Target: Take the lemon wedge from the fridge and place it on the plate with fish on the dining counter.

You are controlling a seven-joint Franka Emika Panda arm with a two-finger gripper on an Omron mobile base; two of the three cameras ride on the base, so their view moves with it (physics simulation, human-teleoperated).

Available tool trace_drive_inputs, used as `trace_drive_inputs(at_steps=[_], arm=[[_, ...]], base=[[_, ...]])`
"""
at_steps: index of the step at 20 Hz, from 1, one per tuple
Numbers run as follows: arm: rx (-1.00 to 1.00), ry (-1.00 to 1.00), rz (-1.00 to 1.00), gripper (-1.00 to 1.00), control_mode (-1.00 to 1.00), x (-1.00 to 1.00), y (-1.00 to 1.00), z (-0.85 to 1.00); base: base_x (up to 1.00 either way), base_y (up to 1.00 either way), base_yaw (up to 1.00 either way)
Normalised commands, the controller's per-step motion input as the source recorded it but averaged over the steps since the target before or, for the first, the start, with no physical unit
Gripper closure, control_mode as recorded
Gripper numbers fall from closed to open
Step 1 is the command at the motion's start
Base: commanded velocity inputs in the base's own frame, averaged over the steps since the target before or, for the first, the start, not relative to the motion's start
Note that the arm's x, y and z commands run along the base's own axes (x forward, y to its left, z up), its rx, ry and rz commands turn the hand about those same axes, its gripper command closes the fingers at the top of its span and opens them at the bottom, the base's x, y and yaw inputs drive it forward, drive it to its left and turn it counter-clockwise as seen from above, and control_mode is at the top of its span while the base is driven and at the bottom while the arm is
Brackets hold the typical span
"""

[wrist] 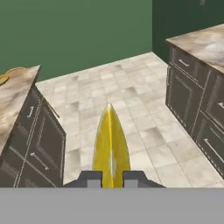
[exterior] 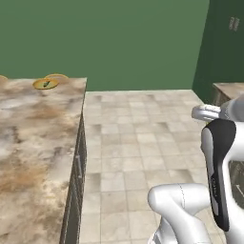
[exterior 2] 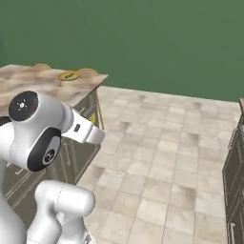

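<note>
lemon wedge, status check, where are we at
Gripper shut on lemon wedge. Plate with fish sits at far corner of dining counter. Open tiled floor between, nothing blocking.

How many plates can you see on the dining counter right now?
3. The plate with fish sits near the dining counter's far right corner, a second plate just behind it, a third at the left edge. More may lie off-frame.

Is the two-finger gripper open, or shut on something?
Shut: the gripper clamps the bright yellow lemon wedge, which stands between both dark fingertips.
</note>
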Motion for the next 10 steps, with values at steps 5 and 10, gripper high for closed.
trace_drive_inputs(at_steps=[5,10], arm=[[0.0,0.0,0.0,1.0,1.0,0.0,0.0,0.0],[0.0,0.0,0.0,1.0,1.0,0.0,0.0,0.0]], base=[[1.0,-0.49,0.16],[1.0,-0.51,0.32]])
